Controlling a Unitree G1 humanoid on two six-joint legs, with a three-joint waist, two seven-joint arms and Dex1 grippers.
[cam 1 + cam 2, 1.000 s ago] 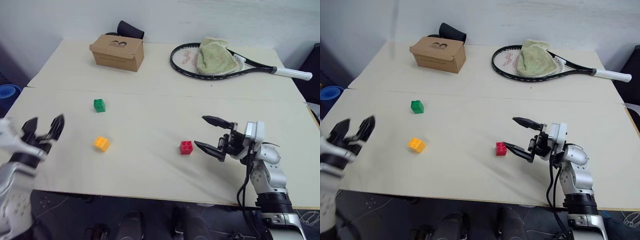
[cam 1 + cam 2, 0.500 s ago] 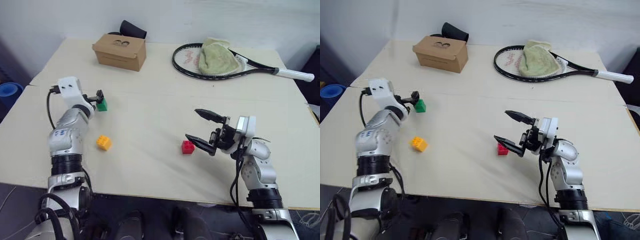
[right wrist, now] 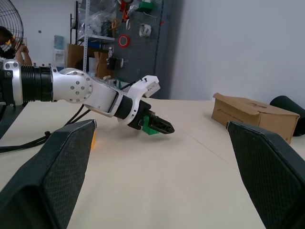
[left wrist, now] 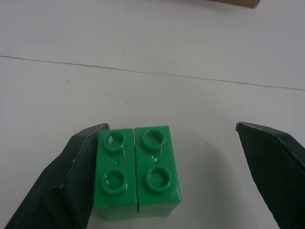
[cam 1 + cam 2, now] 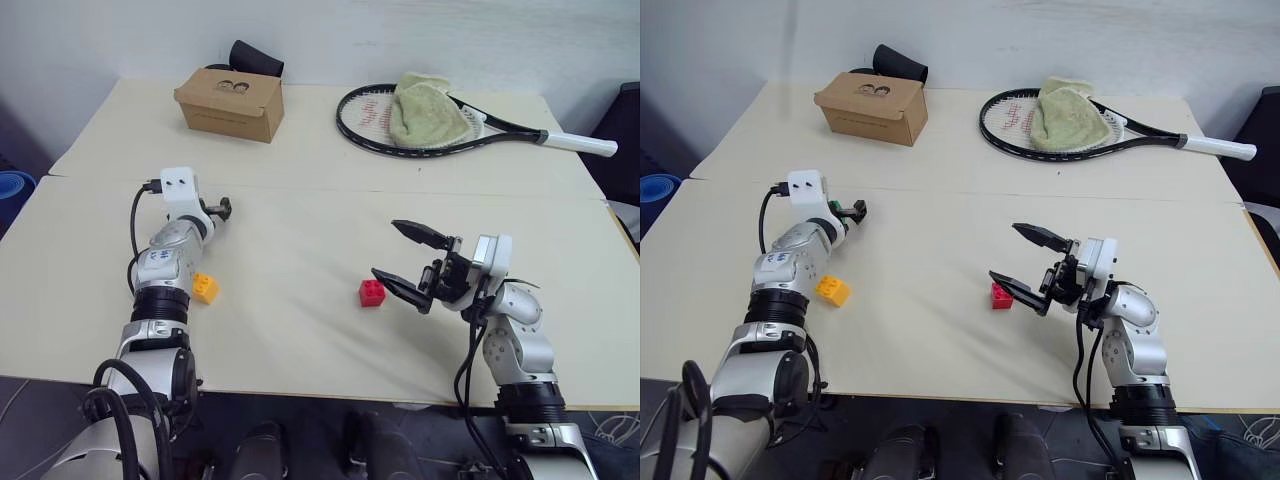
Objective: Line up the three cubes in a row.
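My left jaws (image 4: 174, 181) stand wide with the green cube (image 4: 137, 167) between them, one finger (image 4: 62, 186) touching its side, the other well apart. It sits on the surface (image 5: 300, 230) and looks light, stiff and smooth, likely to slip, so I judge the flat side walls below the studs the best hold. My right jaws (image 5: 408, 262) are wide and empty, the red cube (image 5: 372, 292) just beside their lower tip. The yellow-orange cube (image 5: 204, 287) lies near my left forearm, well apart from the other two.
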